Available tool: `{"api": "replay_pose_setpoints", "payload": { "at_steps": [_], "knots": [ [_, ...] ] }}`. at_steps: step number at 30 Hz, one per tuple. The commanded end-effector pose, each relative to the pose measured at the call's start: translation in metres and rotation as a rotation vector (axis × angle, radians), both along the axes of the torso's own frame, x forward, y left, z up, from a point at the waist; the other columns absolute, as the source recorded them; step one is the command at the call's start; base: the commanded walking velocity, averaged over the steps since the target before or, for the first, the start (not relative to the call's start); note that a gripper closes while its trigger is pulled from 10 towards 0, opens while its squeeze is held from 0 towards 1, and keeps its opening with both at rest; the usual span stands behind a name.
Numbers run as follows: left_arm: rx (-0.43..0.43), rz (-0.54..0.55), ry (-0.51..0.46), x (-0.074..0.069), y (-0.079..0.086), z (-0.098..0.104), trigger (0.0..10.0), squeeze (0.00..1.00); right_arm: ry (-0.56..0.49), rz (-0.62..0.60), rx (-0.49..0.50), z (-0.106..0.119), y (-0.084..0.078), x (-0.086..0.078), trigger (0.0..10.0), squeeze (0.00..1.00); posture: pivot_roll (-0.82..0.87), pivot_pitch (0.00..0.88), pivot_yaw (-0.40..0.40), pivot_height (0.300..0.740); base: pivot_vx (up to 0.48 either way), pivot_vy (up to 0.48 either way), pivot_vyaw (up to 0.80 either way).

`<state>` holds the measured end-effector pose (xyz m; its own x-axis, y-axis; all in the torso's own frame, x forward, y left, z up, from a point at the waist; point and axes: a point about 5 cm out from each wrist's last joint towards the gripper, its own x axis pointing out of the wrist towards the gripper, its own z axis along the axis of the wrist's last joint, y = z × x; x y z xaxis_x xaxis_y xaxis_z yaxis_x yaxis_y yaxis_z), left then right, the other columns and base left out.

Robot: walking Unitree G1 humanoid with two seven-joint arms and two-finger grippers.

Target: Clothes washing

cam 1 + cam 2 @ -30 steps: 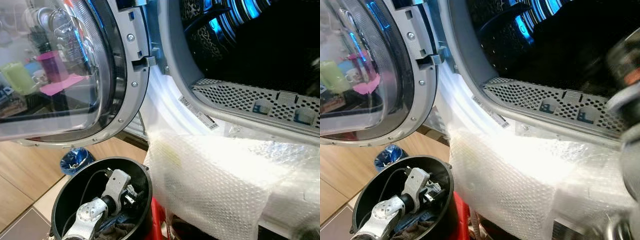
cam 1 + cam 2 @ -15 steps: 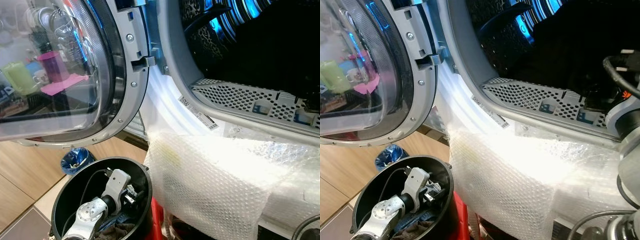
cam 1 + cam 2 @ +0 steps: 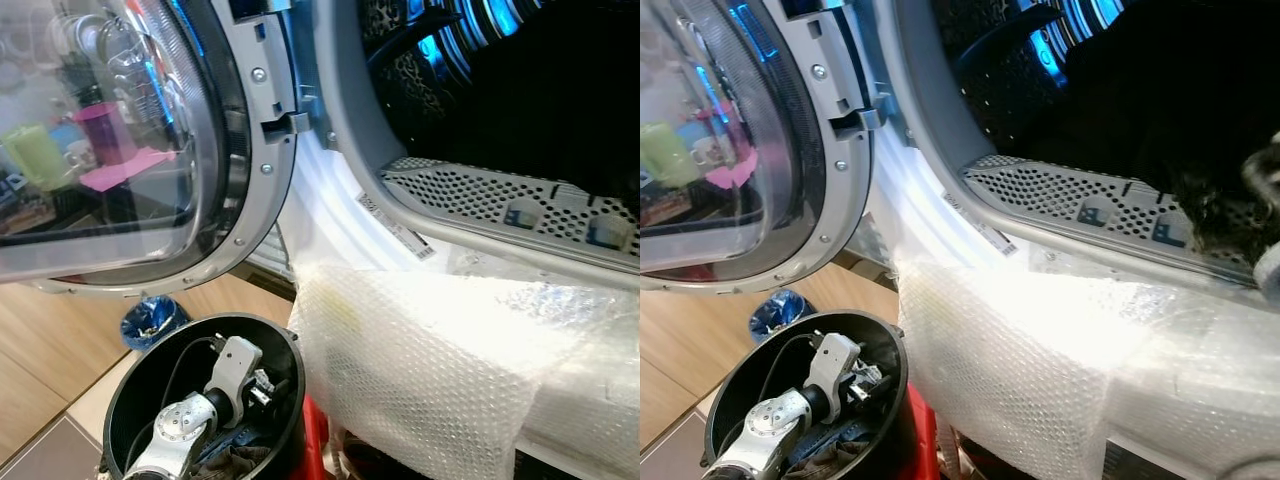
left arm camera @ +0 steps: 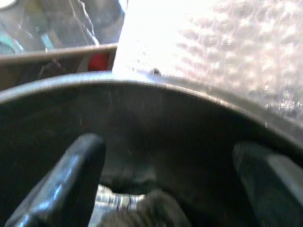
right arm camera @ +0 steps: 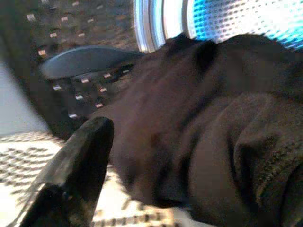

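My left hand point(image 4: 165, 184) is down inside the black bucket point(image 3: 130, 400), which stands on the floor beside the washing machine point(image 3: 340, 200). In the left wrist view its two fingers point(image 4: 71, 175) sit well apart, with a dark crumpled piece of clothing point(image 4: 142, 213) low between them; I cannot tell whether either finger touches it. From the head camera I see the silver left arm point(image 3: 195, 420) reaching into the bucket over some dark fabric at the bottom.

The machine's round glass door point(image 3: 110, 150) is swung wide open. The drum point(image 3: 500, 80) is dark inside, with blue light at the back. Bubble wrap point(image 3: 420, 370) is draped over the front of the machine below the opening.

My right hand point(image 5: 66, 189) is at the drum. In the right wrist view one black finger lies beside a dark brown garment point(image 5: 199, 123) resting on the perforated drum wall; I cannot tell whether that hand is apart or together.
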<state>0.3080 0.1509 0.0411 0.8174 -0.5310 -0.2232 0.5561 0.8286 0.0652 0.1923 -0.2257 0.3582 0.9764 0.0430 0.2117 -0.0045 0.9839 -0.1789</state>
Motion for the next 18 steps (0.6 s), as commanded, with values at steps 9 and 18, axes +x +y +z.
{"api": "replay_pose_setpoints", "payload": {
  "at_steps": [9, 18],
  "knots": [
    [0.01, 0.011, 0.019, -0.004, 0.008, -0.004, 10.0, 0.0, 0.213, -0.092, -0.286, -0.003, -0.032, -0.047, 10.0, 0.0, -0.11, 0.074, 0.152, 0.74, 0.0, 0.0, 0.0],
    [0.007, 0.008, 0.02, -0.004, 0.007, -0.005, 10.0, 0.0, 0.126, 0.093, -0.357, 0.011, -0.01, -0.06, 10.0, 0.0, -0.12, 0.066, 0.151, 0.74, 0.0, 0.0, 0.0]
  ]
}}
